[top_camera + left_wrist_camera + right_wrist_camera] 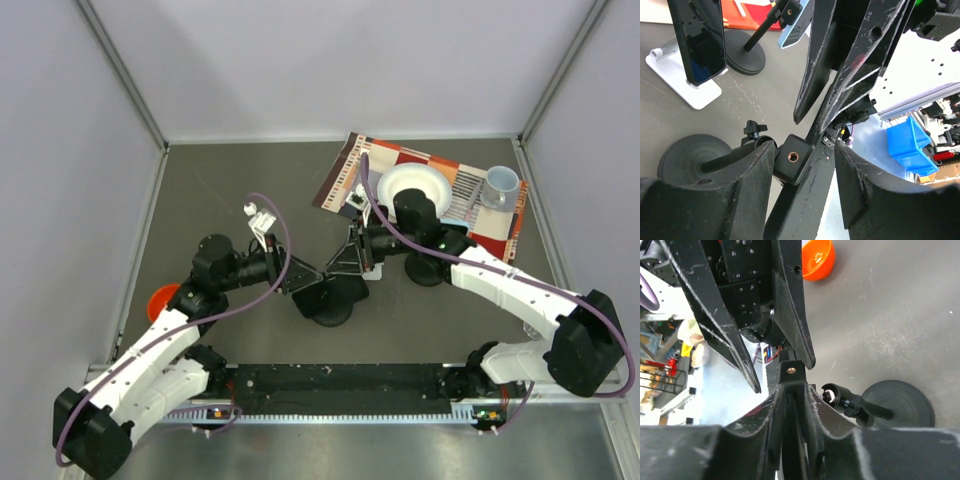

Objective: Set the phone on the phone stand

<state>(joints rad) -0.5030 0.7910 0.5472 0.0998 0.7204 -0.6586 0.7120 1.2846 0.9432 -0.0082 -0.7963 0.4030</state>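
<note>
At the left, the left gripper (804,150) holds its jaws partly apart astride the square black head block (792,159) of a round-based black pole (687,157), seemingly to steady it. From the right, the right gripper (796,387) sets narrow jaws close against the same bar; whether they pinch it I cannot tell. Beyond them on the table, the dark glossy slab phone (702,40) seems to rest on the small white plastic phone stand (687,92), with its long axis near upright, its top tipped back and its face towards the left arm.
</note>
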